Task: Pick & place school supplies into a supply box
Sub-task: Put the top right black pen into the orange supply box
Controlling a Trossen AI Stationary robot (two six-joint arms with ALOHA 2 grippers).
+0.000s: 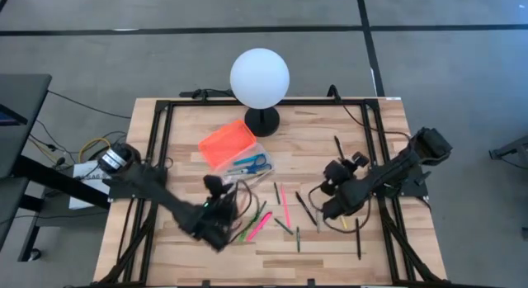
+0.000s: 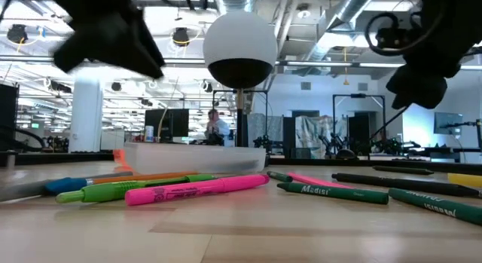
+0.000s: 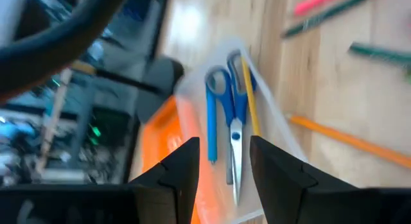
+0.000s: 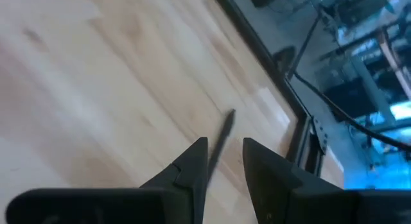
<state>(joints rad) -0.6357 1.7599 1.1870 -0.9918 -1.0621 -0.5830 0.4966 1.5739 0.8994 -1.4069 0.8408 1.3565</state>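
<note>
Scissors (image 3: 226, 115) lie in my supply box (image 1: 233, 146) near the lamp (image 1: 260, 77); left tool (image 3: 222, 169) hovers open and empty, right tool (image 4: 225, 166) narrowly parted, empty, over the surface (image 1: 330, 238).

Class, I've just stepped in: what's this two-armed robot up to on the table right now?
It is sorting school supplies into a clear supply box with an orange lid. Blue-handled scissors and a yellow pencil already lie inside. The left gripper hangs open and empty above the box. The right gripper, also open and empty, hovers over a dark pen near the table's edge. Many pens and markers still lie loose on the table.
</note>
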